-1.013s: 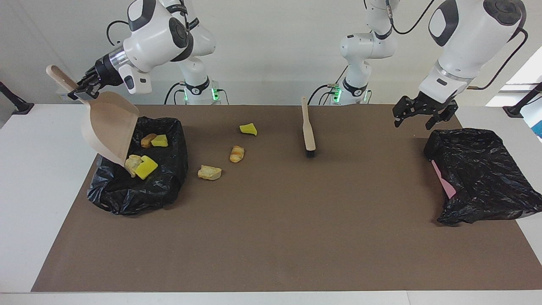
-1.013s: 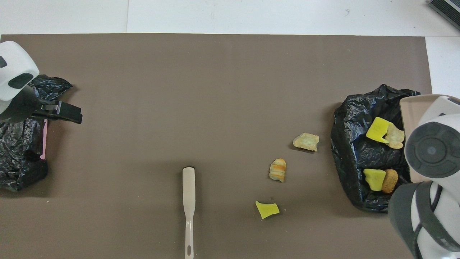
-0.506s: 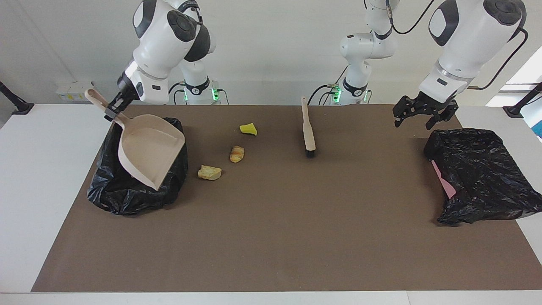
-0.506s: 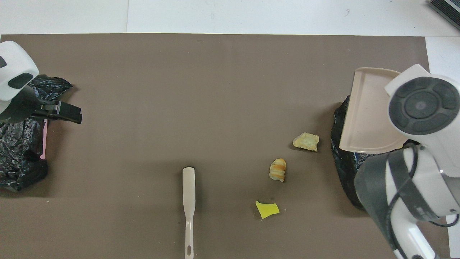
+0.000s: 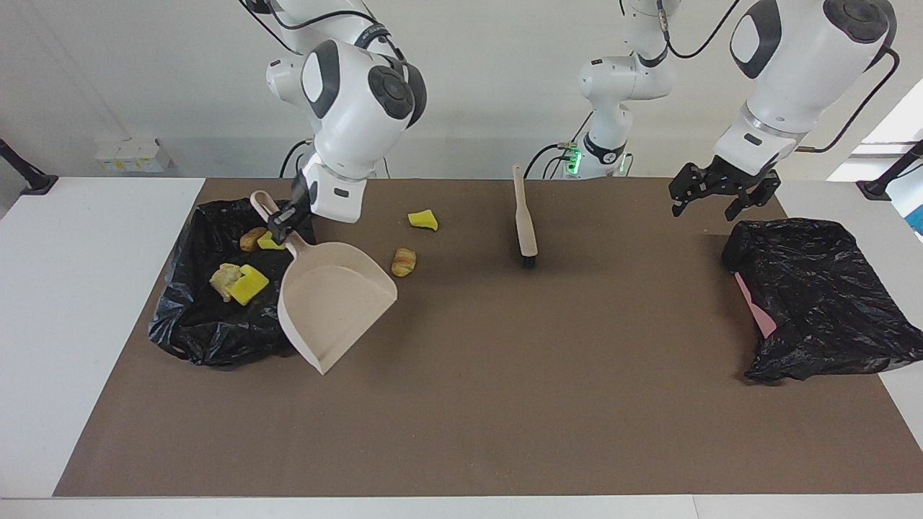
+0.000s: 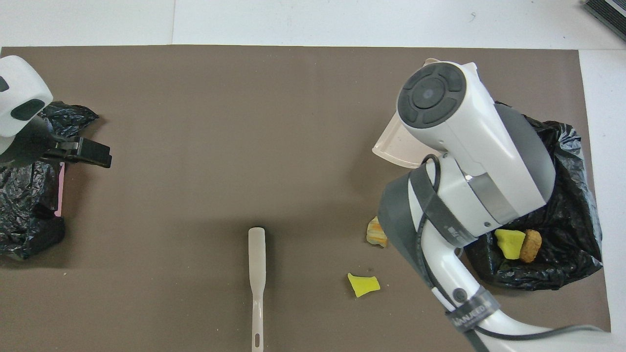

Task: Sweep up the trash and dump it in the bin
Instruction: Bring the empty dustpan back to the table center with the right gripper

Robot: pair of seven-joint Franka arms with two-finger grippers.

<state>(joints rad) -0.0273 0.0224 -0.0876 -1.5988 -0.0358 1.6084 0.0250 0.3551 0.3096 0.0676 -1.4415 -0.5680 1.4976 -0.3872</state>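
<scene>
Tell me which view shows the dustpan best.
The facing view: the whole dustpan shows there, from its handle in the right gripper to its wide lip, beside the black bag. In the overhead view the right arm covers it; only a corner of it shows.

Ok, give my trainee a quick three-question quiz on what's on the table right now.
1. What does the right gripper hold? A a sponge, B the dustpan, C nothing.
2. True or false: the brush is in the left gripper.
3. How many scraps show inside the black bag at the right arm's end?

Key: 1 B. 2 False: the brush lies on the mat, and the left gripper is open and empty. 3 Four.
</scene>
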